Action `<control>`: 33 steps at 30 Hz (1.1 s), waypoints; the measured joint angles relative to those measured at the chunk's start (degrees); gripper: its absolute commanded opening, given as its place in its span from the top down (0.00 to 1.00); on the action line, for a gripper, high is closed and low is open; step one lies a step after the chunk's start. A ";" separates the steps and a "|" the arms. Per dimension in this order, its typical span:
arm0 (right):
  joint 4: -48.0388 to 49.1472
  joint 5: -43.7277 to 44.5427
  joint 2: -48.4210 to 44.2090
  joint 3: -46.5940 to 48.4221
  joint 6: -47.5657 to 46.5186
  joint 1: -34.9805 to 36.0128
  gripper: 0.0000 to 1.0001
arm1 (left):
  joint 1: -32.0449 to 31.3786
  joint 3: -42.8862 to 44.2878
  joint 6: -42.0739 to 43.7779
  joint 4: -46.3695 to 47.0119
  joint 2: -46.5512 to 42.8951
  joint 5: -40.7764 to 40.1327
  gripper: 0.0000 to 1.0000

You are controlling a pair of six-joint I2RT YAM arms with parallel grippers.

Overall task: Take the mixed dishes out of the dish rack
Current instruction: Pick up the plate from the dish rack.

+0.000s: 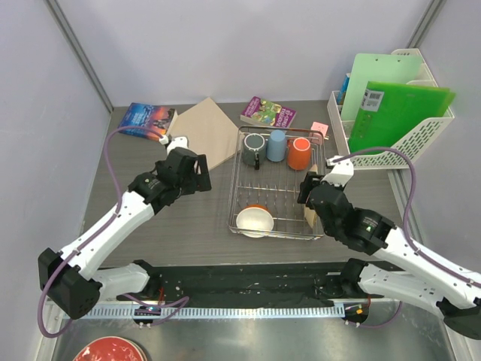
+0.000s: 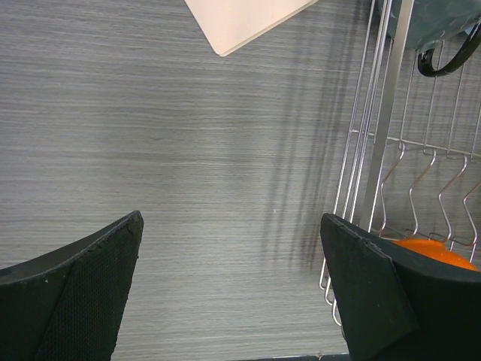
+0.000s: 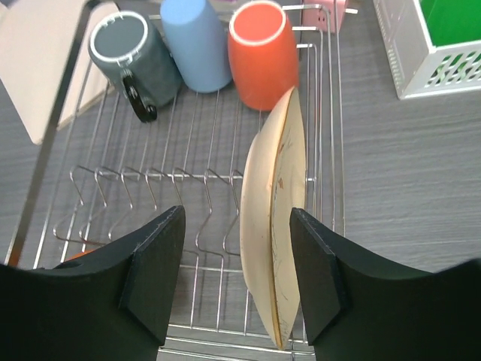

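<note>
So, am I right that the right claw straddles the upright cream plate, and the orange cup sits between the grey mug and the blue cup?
Not quite: the blue cup sits between the grey mug and the orange cup. The right wrist view shows it; the right claw does straddle the cream plate.

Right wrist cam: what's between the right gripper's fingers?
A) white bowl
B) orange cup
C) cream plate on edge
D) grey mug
C: the cream plate stands on edge in the dish rack, between the fingers of the right gripper, whose jaws are apart. The grey mug and orange cup sit at the rack's far end.
</note>
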 measured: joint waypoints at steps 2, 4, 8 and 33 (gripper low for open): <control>-0.15 -0.63 0.87 -1.03 0.66 0.00 0.37 | 0.00 -0.39 -0.11 0.00 -0.37 0.13 0.01; -0.02 -0.87 1.55 -1.68 1.01 -0.07 0.37 | 0.00 -0.66 -0.22 0.00 -0.70 0.26 0.00; 0.33 -1.36 2.45 -3.17 1.42 -0.63 0.37 | 0.00 -1.01 -0.44 0.00 -0.85 0.44 0.00; 4.33 -7.45 5.22 -8.13 0.11 -3.87 0.99 | 0.00 -2.75 -1.92 0.04 -0.76 1.90 0.02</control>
